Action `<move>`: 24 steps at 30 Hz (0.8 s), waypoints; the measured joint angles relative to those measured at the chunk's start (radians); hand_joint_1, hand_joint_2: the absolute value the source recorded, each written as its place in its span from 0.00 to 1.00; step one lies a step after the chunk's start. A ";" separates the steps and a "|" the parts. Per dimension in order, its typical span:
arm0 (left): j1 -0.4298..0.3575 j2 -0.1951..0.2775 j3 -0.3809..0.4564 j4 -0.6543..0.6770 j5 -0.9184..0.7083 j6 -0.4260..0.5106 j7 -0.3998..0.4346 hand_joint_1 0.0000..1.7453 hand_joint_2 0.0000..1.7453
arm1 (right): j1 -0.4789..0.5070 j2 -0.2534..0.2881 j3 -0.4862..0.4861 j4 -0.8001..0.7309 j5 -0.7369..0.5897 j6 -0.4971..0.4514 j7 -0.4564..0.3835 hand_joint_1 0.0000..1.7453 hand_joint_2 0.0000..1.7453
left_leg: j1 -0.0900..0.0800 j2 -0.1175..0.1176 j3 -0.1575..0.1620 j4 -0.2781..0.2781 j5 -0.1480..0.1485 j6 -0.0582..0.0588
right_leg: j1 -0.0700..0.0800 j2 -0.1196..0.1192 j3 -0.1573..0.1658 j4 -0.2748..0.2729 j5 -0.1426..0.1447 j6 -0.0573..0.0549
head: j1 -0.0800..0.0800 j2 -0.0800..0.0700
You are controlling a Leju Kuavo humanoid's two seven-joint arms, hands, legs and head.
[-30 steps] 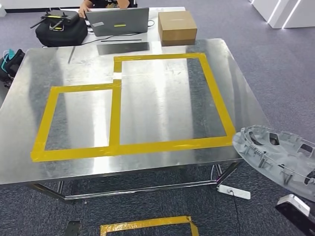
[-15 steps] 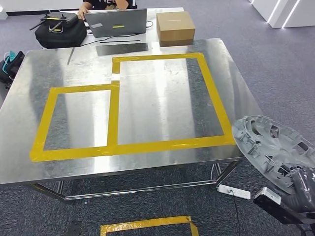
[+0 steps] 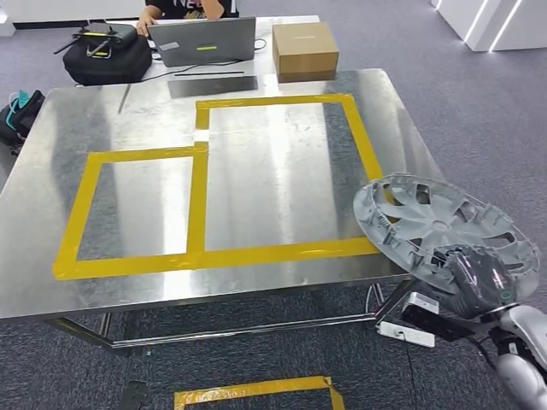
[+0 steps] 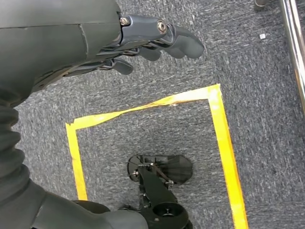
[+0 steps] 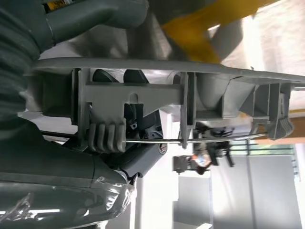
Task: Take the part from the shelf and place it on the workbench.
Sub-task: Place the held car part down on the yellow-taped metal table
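Grey carpet runs under a steel bench [image 3: 64, 282] marked with yellow tape rectangles [image 3: 200, 201], a laptop [image 3: 205, 38] and a cardboard box [image 3: 304, 47] at the far side. I have my right hand [image 3: 480, 278] gripping the part [image 3: 426, 218], a grey wheel cover, by its near rim, its far edge overhanging the bench's near right corner, not set down. My left hand [image 4: 144, 40] hangs over the floor, holding nothing, fingers loosely apart. My worry: the grip sits at one edge, so the cover could tilt or slip, or its rim could catch the bench edge as I bring it across
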 joint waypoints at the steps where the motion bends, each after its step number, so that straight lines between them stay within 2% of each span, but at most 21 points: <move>1: 0.000 0.001 -0.003 0.000 0.000 0.000 0.002 0.00 1.00 | -0.028 0.000 0.025 0.021 -0.003 0.007 -0.009 1.00 1.00 | 0.000 0.000 0.000 0.000 0.000 0.000 | 0.000 0.000 0.000 0.000 0.000 0.000 | 0.000 0.000; 10: 0.000 0.007 -0.028 0.000 0.003 -0.001 0.007 0.00 1.00 | -0.223 -0.009 0.233 0.153 -0.050 0.118 -0.055 1.00 1.00 | 0.001 0.000 0.001 0.000 0.001 0.000 | 0.001 0.001 0.001 0.000 0.000 0.000 | 0.000 0.000; 17: 0.001 0.011 -0.045 0.000 0.018 0.001 0.011 0.00 1.00 | -0.404 -0.081 0.422 0.236 -0.155 0.216 -0.029 1.00 1.00 | 0.001 0.001 0.005 0.000 0.001 0.000 | 0.001 0.002 0.003 0.000 0.001 0.000 | 0.000 0.000; 21: 0.001 0.012 -0.051 0.000 0.025 0.005 0.012 0.00 1.00 | -0.481 -0.116 0.507 0.268 -0.175 0.241 -0.029 1.00 1.00 | 0.001 0.001 0.007 0.000 0.002 0.000 | 0.001 0.002 0.005 0.000 0.002 0.000 | 0.000 0.000; 24: 0.000 0.012 -0.057 0.000 0.029 0.007 0.012 0.00 1.00 | -0.535 -0.121 0.573 0.300 -0.165 0.231 -0.043 1.00 1.00 | 0.001 0.001 0.009 0.000 0.002 0.000 | 0.001 0.003 0.008 0.000 0.002 0.001 | 0.000 0.000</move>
